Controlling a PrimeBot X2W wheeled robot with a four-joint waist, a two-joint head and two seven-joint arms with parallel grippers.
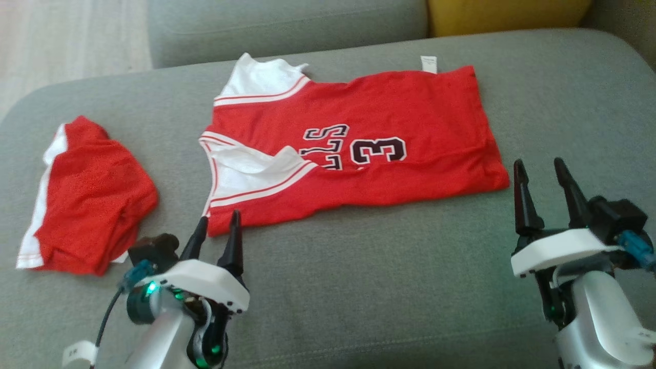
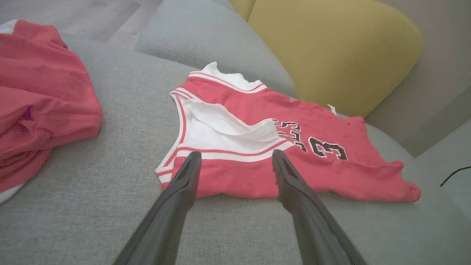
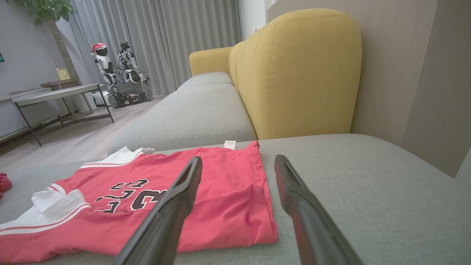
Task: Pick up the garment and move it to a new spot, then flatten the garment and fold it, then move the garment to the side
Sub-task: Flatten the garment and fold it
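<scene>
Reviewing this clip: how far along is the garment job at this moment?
Looks done: the red and white basketball jersey lies flattened on the grey sofa cushion, its lettering cut by a crease, so one fold seems made. In hand: nothing; the left gripper and right gripper stand open, empty, by its near corners. Left: probably more folding, then moving it aside.
</scene>
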